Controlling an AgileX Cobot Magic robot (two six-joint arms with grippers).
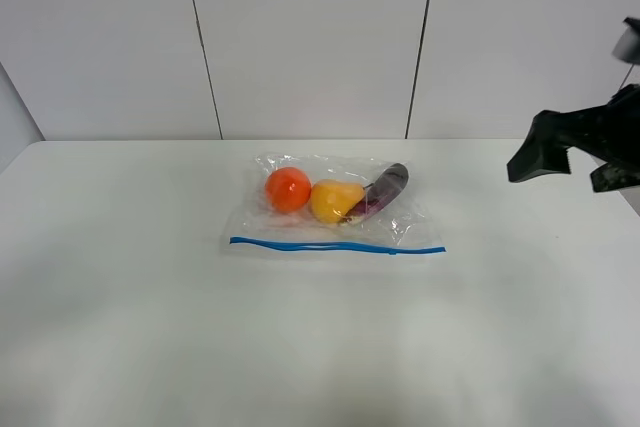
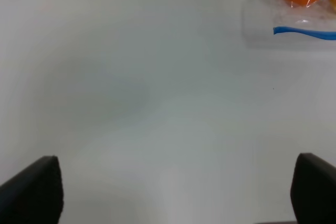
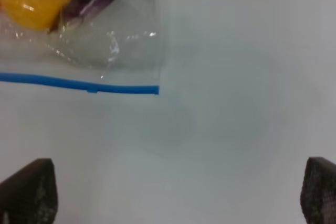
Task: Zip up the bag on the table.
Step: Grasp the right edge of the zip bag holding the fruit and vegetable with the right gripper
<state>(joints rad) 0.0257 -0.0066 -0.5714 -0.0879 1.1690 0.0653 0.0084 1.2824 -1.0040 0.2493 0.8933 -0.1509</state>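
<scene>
— white wall panels (image 1: 300, 37) at the back, and a wide white table (image 1: 150, 327) in front of them. where's the bag?
— the bag (image 1: 335, 209) lies flat near the middle of the table, with its blue zip strip (image 1: 337, 245) along the edge nearest the high camera. through the clear plastic you can see an orange ball (image 1: 288, 189), a yellow piece (image 1: 335, 200) just beside it, and a purple piece (image 1: 385, 190) leaning on the yellow one.
— is the zip sealed?
— can't tell from these views.
— and the claws?
— the right claw (image 3: 173, 190) hangs over the table beyond the strip's right end, fingers spread wide, grasping nothing. the left claw (image 2: 173, 187) is also spread and empty, over bare table, well apart from the bag's orange-ball corner.
</scene>
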